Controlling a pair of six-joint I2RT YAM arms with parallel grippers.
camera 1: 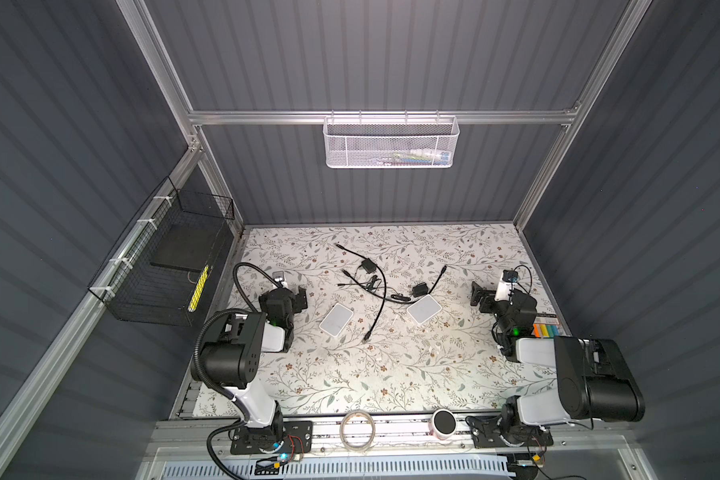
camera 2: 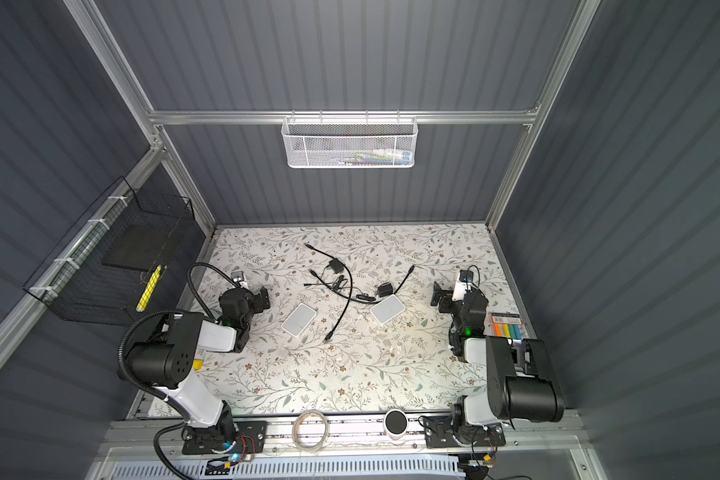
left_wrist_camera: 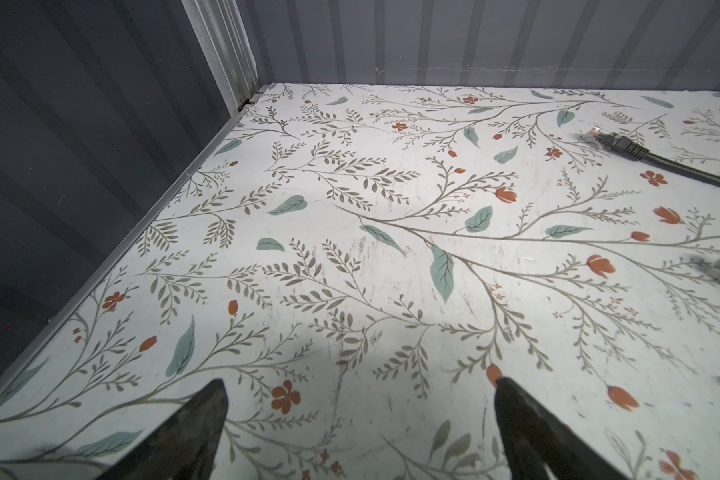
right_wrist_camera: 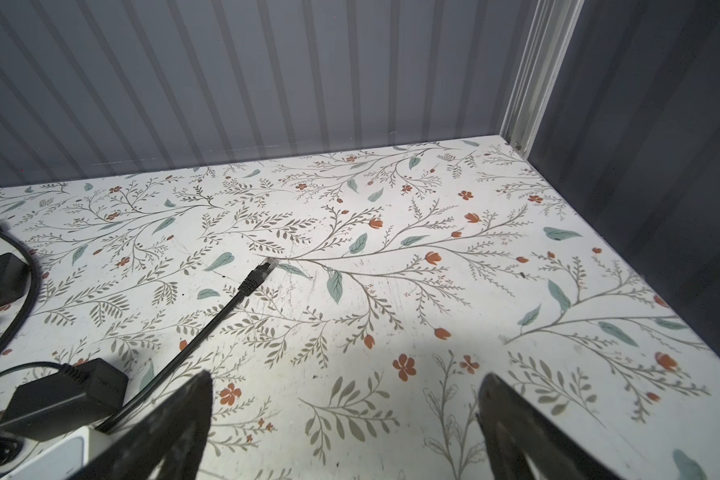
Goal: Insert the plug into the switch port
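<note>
Left gripper matte black tapered fingers spread wide, empty, right gripper likewise, clear-tipped plug on black cable centre-left of frame, lying on floral desk, white rounded-square switch mid frame

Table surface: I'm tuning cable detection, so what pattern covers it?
The table surface is white with grey twigs, teal leaves, orange-red flowers; clearest in left wrist view.

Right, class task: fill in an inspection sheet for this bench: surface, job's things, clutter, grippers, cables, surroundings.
Surface: floral tabletop, faint scuffs.
Job's things: left switch and right switch lie flat; a plug lies loose between them.
Clutter: two power adapters; tape roll on front rail.
Grippers: left gripper and right gripper open, empty.
Cables: black cables tangled behind the switches.
Surroundings: white basket on back wall; black wire basket on left wall.
</note>
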